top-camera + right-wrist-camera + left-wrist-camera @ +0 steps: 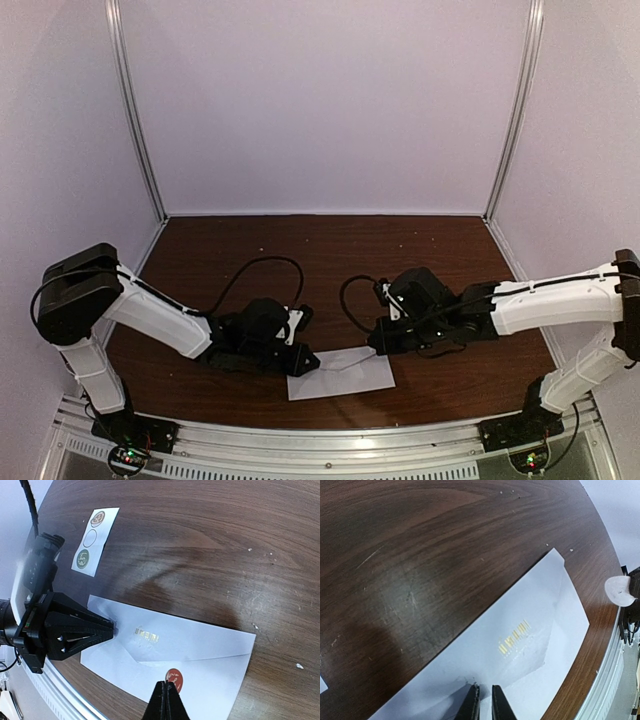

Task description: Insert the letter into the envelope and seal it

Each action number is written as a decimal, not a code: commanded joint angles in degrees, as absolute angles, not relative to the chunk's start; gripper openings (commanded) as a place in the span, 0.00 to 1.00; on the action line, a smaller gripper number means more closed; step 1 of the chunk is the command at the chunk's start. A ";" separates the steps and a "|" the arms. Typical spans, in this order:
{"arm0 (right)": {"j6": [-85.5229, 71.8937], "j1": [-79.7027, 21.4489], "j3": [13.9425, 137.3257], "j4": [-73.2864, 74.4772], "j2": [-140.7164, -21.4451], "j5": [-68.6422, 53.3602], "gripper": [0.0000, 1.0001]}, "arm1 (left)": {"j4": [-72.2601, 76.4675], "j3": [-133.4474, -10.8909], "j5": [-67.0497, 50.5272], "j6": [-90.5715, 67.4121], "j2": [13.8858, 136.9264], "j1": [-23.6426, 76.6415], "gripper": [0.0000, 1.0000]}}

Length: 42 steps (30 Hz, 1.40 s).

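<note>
The envelope (pixel 340 375) lies flat near the table's front edge, its pointed flap folded down (pixel 200 645) and a gold print near its middle (pixel 515 639). My left gripper (pixel 312 362) lies low at the envelope's left end. Its fingers (pixel 485 690) stand a narrow slit apart, tips resting on the paper. My right gripper (pixel 167 685) hovers over the envelope's front half, shut on a round red sticker (pixel 174 680) just below the flap's point. The letter does not show.
A white card of round stickers (pixel 92 540), with one ring empty, lies on the brown table (pixel 450 270) behind the left gripper. The metal rail (pixel 330 445) runs along the front edge. White walls enclose the table on three sides.
</note>
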State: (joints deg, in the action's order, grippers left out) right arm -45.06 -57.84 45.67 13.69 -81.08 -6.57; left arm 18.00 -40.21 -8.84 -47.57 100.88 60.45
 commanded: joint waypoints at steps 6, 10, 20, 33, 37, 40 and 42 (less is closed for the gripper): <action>-42.16 -61.96 51.75 12.67 -88.75 -4.64 0.00 | 19.90 -39.38 -7.62 -48.47 100.94 61.17 0.11; -41.39 -62.95 52.84 11.69 -92.10 -4.32 0.00 | 19.95 -39.29 -7.62 -48.60 100.98 61.32 0.11; -40.25 -63.70 54.73 10.28 -97.94 -4.55 0.00 | 20.04 -39.38 -7.66 -48.60 100.99 61.34 0.10; -40.14 -64.52 54.31 7.21 -100.03 -8.40 0.00 | 20.21 -39.03 -7.66 -48.78 100.96 61.35 0.10; -40.21 -64.60 54.16 6.96 -101.32 -8.50 0.00 | 20.48 -38.85 -7.66 -48.91 100.99 61.35 0.10; -40.39 -64.60 54.01 6.49 -102.19 -8.70 0.00 | 20.48 -38.85 -7.81 -48.83 100.99 61.35 0.10; -40.72 -64.60 53.77 5.79 -102.55 -8.76 0.00 | 20.48 -38.80 -7.79 -48.87 100.98 61.42 0.10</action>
